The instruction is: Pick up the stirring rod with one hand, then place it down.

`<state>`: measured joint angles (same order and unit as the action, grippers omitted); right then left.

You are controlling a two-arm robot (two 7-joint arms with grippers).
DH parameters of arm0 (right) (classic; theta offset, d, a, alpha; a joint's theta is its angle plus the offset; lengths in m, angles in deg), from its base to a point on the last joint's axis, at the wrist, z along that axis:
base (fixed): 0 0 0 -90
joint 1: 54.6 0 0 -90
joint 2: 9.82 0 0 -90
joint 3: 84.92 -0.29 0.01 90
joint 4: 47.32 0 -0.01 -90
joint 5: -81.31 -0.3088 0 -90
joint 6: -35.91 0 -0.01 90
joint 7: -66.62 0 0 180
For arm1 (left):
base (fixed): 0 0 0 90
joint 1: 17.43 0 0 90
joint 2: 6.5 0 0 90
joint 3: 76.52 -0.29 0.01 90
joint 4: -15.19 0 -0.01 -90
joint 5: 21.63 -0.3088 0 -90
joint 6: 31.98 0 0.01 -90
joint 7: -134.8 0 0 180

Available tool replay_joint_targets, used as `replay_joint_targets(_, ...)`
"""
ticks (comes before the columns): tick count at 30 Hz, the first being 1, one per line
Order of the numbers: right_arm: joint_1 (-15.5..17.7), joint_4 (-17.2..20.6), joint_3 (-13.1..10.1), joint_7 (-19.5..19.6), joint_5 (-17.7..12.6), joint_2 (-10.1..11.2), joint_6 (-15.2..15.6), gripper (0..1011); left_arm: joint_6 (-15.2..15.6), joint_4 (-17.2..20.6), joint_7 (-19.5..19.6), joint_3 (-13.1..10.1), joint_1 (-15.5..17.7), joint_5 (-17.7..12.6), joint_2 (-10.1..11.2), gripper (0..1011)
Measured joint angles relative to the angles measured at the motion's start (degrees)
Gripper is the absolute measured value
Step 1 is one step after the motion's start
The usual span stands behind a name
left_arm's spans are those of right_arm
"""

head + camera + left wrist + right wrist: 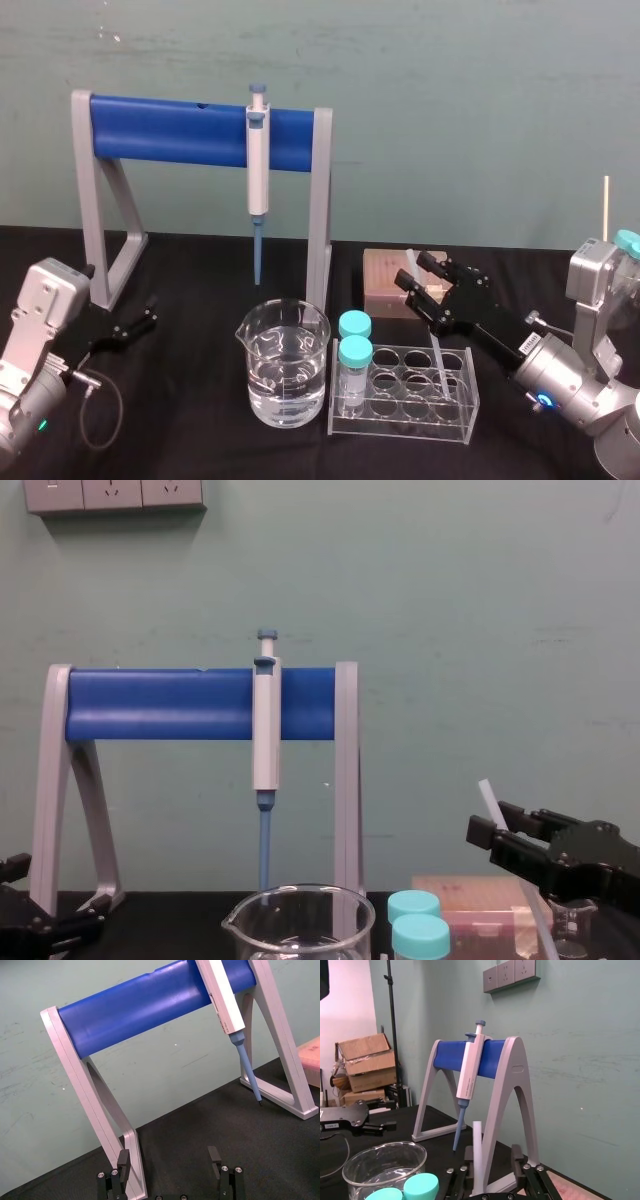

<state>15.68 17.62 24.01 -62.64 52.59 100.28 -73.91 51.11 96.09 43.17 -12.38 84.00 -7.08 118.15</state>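
Stirring rod point(477, 1145) tilted, upper end between fingers of right gripper point(418, 268), close against one finger. Lower part slants down into test-tube rack point(470, 400); resting spot hidden. Right gripper partly open, straddling rod, not clamped. Judged opening to let go near top so rod stays in rack. Left gripper point(168, 1160) spread, parked low by pipette stand point(170, 130) foot, out of way. Water beaker point(285, 375) just beside rack.
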Motion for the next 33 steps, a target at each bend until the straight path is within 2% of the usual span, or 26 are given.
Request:
replay_joint_targets(4,0.0,0.0,0.0,0.0,0.0,0.0,0.0,557,0.0,0.0,0.0,0.0,0.0,0.0,0.0,1000)
replay_joint_targets(5,0.0,0.0,0.0,0.0,0.0,0.0,0.0,618,0.0,0.0,0.0,0.0,0.0,0.0,0.0,1000)
replay_joint_targets(7,0.0,0.0,0.0,0.0,0.0,0.0,0.0,658,0.0,0.0,0.0,0.0,0.0,0.0,0.0,1000)
replay_joint_targets(8,0.0,0.0,0.0,0.0,0.0,0.0,0.0,715,0.0,0.0,0.0,0.0,0.0,0.0,0.0,1000)
replay_joint_targets(9,0.0,0.0,0.0,0.0,0.0,0.0,0.0,715,0.0,0.0,0.0,0.0,0.0,0.0,0.0,1000)
replay_joint_targets(19,0.0,0.0,0.0,-0.1,0.0,0.0,0.0,1002,0.0,0.0,0.0,0.0,0.0,0.0,0.0,1000)
replay_joint_targets(28,0.2,0.5,0.0,0.2,0.4,0.0,-0.5,1004,0.0,0.0,0.0,0.0,0.0,0.0,0.0,1000)
replay_joint_targets(33,1.5,3.5,-1.0,3.5,3.2,0.2,-4.0,1004,0.0,0.0,0.0,0.0,0.0,0.0,0.0,1000)
